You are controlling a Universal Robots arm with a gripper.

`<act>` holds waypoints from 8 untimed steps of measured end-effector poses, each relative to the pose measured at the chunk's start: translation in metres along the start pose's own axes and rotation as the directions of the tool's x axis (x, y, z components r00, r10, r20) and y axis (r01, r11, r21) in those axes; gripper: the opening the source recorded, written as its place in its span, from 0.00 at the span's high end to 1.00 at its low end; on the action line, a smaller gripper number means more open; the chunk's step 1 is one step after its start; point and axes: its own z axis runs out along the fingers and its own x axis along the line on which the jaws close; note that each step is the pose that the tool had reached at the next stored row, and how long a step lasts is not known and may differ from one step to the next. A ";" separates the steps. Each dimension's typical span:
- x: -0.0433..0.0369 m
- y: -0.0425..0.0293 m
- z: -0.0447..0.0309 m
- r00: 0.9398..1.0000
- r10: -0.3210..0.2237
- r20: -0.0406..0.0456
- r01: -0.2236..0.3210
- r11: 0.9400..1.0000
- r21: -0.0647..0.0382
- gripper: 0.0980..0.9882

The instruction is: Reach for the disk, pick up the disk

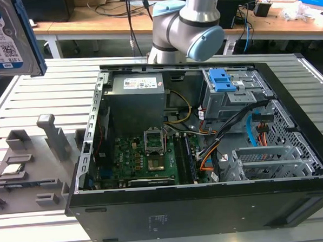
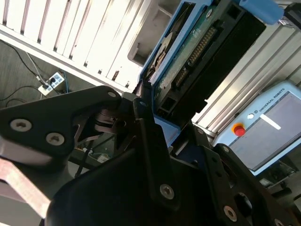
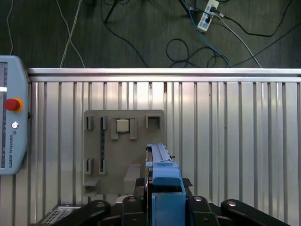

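Note:
The disk (image 1: 5, 37), a silver hard drive with a white-and-blue label and a blue bracket, hangs in the air at the exterior view's upper left, high above the slatted table. In the first wrist view the disk (image 3: 162, 172) is seen edge-on, its blue bracket clamped in my gripper (image 3: 164, 193), above the grey fixture plate (image 3: 108, 165). The second wrist view shows the disk's circuit-board side (image 2: 197, 52) rising from my gripper (image 2: 149, 110), which is shut on it.
An open computer case (image 1: 198, 206) lies on the slatted table (image 1: 51, 89), with the arm's body (image 1: 191, 22) behind it. The grey fixture plate (image 1: 31, 171) beside the case holds a small silver chip (image 3: 122, 125). A teach pendant (image 3: 11, 117) lies at the table's edge.

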 end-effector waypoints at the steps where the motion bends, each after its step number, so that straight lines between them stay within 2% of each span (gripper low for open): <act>1: 0.0000 -0.0026 -0.0001 1.000 0.000 0.000 0.000 1.000 0.000 0.70; 8: -0.0006 -0.0293 -0.0013 1.000 0.000 -0.001 0.000 1.000 0.000 0.70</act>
